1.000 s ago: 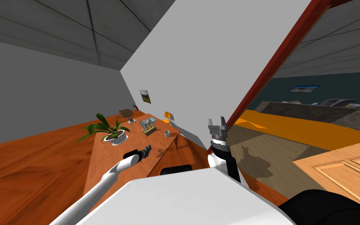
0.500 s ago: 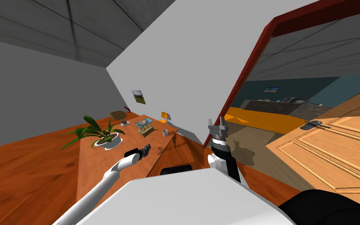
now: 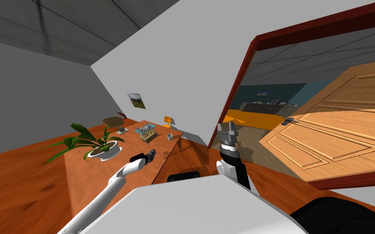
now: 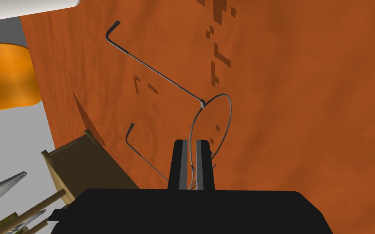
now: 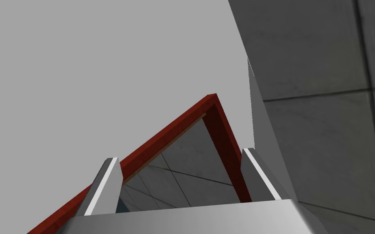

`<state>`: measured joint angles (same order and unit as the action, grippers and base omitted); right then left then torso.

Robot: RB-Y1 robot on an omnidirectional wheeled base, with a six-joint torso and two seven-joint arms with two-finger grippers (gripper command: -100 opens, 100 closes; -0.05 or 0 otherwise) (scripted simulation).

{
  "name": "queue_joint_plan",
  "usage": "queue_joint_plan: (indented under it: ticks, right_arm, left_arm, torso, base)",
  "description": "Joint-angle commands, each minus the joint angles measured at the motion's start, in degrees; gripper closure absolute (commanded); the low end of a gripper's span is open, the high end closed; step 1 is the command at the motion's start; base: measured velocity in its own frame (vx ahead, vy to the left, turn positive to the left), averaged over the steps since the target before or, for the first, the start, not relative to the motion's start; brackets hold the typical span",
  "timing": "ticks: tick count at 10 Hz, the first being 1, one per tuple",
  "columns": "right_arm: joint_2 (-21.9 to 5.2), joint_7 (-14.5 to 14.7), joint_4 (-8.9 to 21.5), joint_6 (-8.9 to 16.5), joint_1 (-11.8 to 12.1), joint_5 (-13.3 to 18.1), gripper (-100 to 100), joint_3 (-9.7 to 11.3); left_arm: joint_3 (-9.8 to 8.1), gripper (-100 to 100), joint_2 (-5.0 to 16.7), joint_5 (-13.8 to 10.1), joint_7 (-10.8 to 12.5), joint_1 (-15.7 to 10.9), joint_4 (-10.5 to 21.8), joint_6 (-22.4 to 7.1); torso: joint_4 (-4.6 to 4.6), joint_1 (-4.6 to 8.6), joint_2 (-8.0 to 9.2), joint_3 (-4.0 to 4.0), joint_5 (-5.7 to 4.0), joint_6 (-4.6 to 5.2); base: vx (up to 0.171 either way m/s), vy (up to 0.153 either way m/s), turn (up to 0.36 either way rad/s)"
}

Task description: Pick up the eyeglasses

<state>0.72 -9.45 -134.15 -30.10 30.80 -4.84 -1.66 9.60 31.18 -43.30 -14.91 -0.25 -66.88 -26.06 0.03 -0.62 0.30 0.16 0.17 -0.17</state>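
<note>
The left claw is clenched on the thin wire rim of the eyeglasses. Its two fingers are drawn almost together, with the wire running between them, over the orange-brown counter. One lens loop curves away from the fingertips, and both temple arms stretch out across the wood. Whether the frame rests on the counter or hangs just clear of it cannot be told.

Seen from the head, the claw and the glasses sit on the doorway side of the potted plant, near the counter's edge. Past the plant, toward the wall, stand a wooden rack, a white cup and an orange object. The right claw is raised well away from the plant, in front of the red door frame, with its fingers spread wide.

Compared with the frames of the past second, the robot itself has turned. The plant and counter now lie further toward the left of the head view. The open panelled door has come into sight on the side far from the plant. Both arms keep their places in the head view throughout.
</note>
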Motion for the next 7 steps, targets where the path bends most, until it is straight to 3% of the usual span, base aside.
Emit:
queue_joint_plan:
  ticks: [1,2,3,4,6,7]
  right_arm:
    - [0.0,0.0,0.0,0.0,0.0,0.0,0,0.0]
    - [0.0,0.0,0.0,0.0,0.01,0.0,0,0.0]
    - [0.0,0.0,0.0,0.0,-0.01,0.0,0,0.01]
    - [0.0,0.0,0.0,0.0,0.01,0.0,0,0.0]
    - [0.0,0.0,0.0,0.0,0.0,0.0,0,0.0]
    - [0.0,0.0,0.0,0.0,0.02,0.0,0,0.0]
  left_arm:
    - [-0.36,100,-0.25,2.27,1.63,-0.05,0.14,-0.15]
    - [-2.72,100,-1.49,4.36,4.03,-0.21,0.31,-1.11]
    - [-2.72,100,-1.49,6.13,5.35,-0.21,0.31,-1.11]
    - [-5.08,100,-2.74,7.82,7.15,-0.36,0.48,-2.08]
    - [-5.08,100,-2.74,10.52,9.07,-0.36,0.48,-2.08]
    - [-7.44,100,-3.99,12.54,11.44,-0.52,0.64,-3.04]
  torso:
    - [0.0,0.0,0.0,0.0,0.0,0.0]
    - [-0.04,0.03,-0.19,-0.1,-0.02,-0.03]
    - [-0.01,0.11,-0.15,-0.08,0.01,0.17]
    - [-0.02,0.09,-0.12,-0.07,-0.03,0.02]
    - [0.0,0.05,0.0,0.0,-0.02,0.01]
    - [-0.04,0.15,-0.19,-0.11,-0.07,-0.03]
  base:
    - [-0.05,0.046,-0.017]
    - [-0.095,0.036,-0.368]
    - [-0.101,0.043,-0.197]
    - [-0.14,0.067,-0.323]
    - [-0.088,0.026,-0.078]
    - [-0.095,0.02,-0.284]
